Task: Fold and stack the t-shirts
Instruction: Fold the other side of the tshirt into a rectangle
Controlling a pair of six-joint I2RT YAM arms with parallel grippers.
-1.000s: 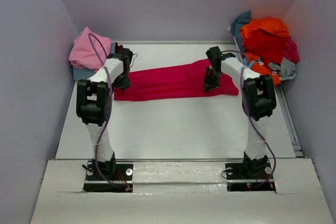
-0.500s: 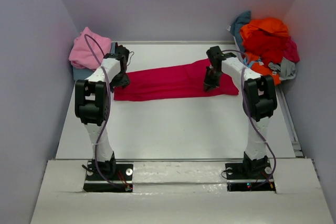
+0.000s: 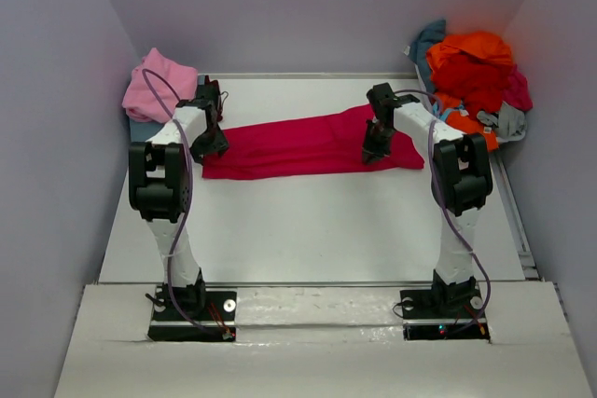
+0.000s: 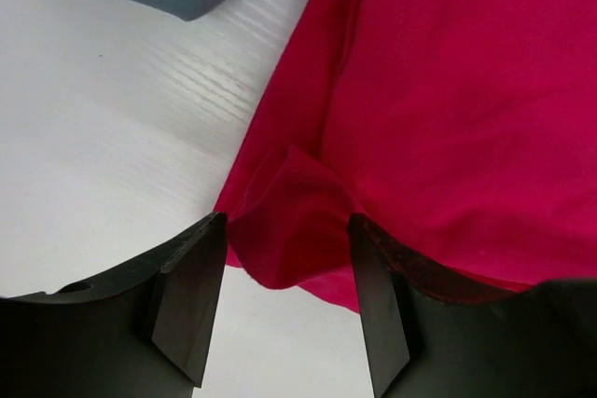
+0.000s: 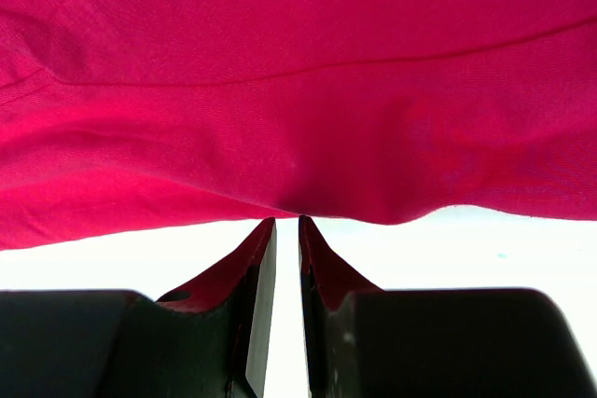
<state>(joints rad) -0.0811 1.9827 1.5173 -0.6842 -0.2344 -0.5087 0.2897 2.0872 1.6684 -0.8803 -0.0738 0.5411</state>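
Magenta-red t-shirt [image 3: 298, 146], folded to a long band, left to right across the far half of the table [image 3: 308, 230]. Left end well short of the table's left edge, right end well short of the right edge. Near hem bordered by a wide bare stretch of white table, all the way back to the arm bases.

Far-left corner: pink t-shirt [image 3: 159, 86] on top of a dusty-blue t-shirt [image 3: 142, 126], just beside the band's left end but apart from it, against the left wall [image 3: 56, 137]. Far-right corner: heap of t-shirts [image 3: 476, 72] in orange, red, teal and grey, near the band's right end.

Left gripper [image 4: 286, 221] down at the near-left corner of the band, fingers [image 4: 187, 295] spread wide, a folded-up flap of the corner between them. Elbow raised high, forearm reaching toward the far side.

Right gripper [image 5: 286, 221] down on the near hem toward the right end, jaws pressed almost together and pinching the hem, cloth bulging down to the tips. Elbow up near the right edge, forearm slanting far and left.
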